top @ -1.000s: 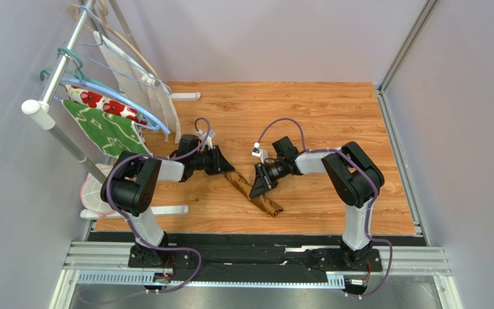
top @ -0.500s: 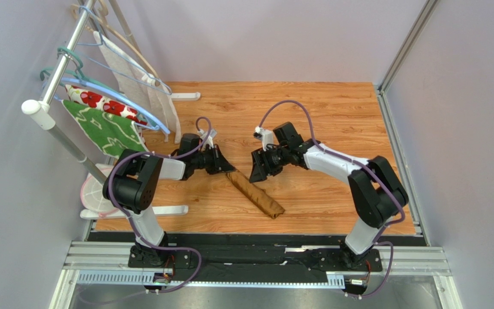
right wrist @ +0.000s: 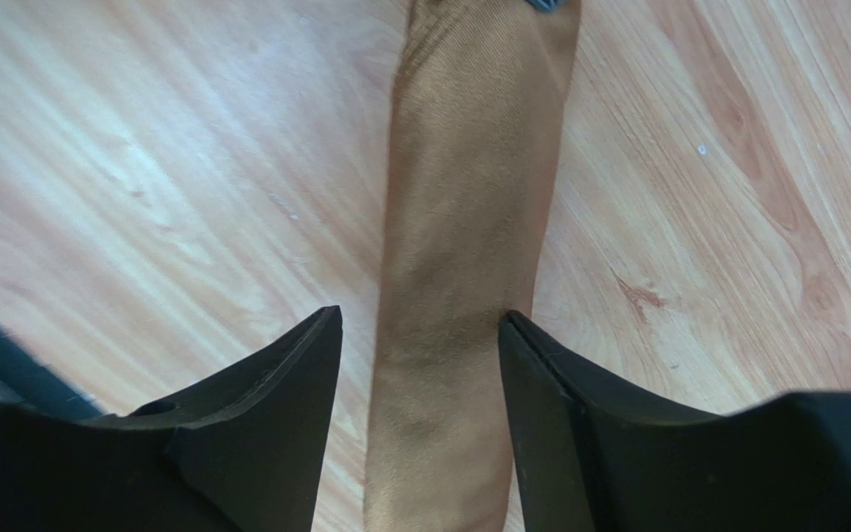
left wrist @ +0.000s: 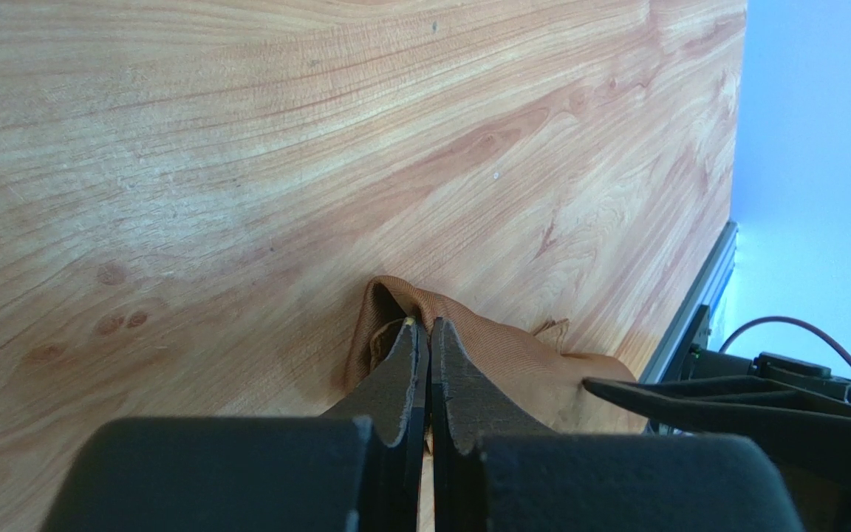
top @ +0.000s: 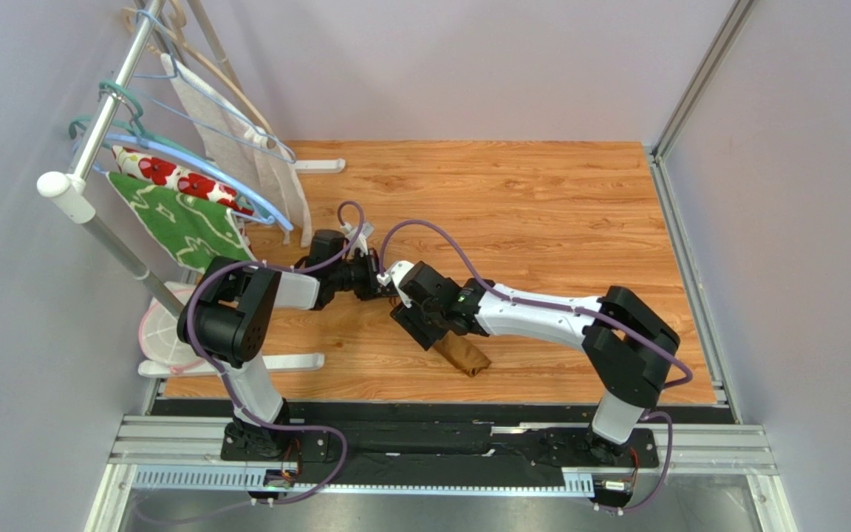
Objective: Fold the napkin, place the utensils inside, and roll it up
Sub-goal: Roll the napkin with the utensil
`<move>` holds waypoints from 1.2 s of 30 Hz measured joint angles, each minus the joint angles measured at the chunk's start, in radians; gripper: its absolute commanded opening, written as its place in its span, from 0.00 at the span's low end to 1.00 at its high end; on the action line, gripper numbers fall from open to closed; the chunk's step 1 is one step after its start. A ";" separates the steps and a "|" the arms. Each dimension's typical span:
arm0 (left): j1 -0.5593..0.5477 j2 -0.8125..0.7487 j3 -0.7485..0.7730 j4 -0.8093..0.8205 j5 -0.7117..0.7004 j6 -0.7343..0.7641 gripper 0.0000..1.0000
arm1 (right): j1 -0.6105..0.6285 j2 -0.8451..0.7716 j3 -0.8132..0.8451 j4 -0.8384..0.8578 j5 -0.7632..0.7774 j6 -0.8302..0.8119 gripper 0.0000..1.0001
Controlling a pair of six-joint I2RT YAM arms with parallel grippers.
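The napkin (top: 464,355) lies on the wooden table as a tight golden-brown roll, slanting from upper left to lower right. My right gripper (top: 421,320) is open and low over the roll's upper part; in the right wrist view (right wrist: 420,319) its jaws stand either side of the roll (right wrist: 474,166). My left gripper (top: 381,284) is shut, its tips (left wrist: 428,328) against the roll's upper-left end (left wrist: 508,355); I cannot tell whether cloth is pinched. No utensil shows.
A clothes rack stands at the left with a green leaf-patterned cloth (top: 180,222), a white cloth with red flowers (top: 164,172) and hangers. Its white foot (top: 286,362) lies near the left arm. A metal rail (top: 685,266) bounds the table at the right.
My right arm has risen a little and turned its gripper, and still reaches over the roll, jaws open astride its upper part. The left gripper has stayed at the roll's end.
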 measured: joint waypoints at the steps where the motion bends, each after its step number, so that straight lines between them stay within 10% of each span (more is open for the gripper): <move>1: 0.000 0.000 0.000 0.000 0.000 0.000 0.00 | 0.005 0.011 0.000 -0.004 0.022 -0.002 0.53; 16: 0.000 0.000 0.000 -0.002 0.000 0.000 0.02 | 0.028 0.085 -0.028 -0.005 0.101 -0.013 0.35; 22: 0.000 -0.002 0.001 -0.003 -0.001 0.010 0.57 | 0.009 0.074 -0.053 0.031 0.068 0.001 0.13; 36: 0.015 -0.096 -0.015 -0.004 -0.034 0.024 0.63 | -0.276 0.034 -0.158 0.165 -0.523 0.043 0.11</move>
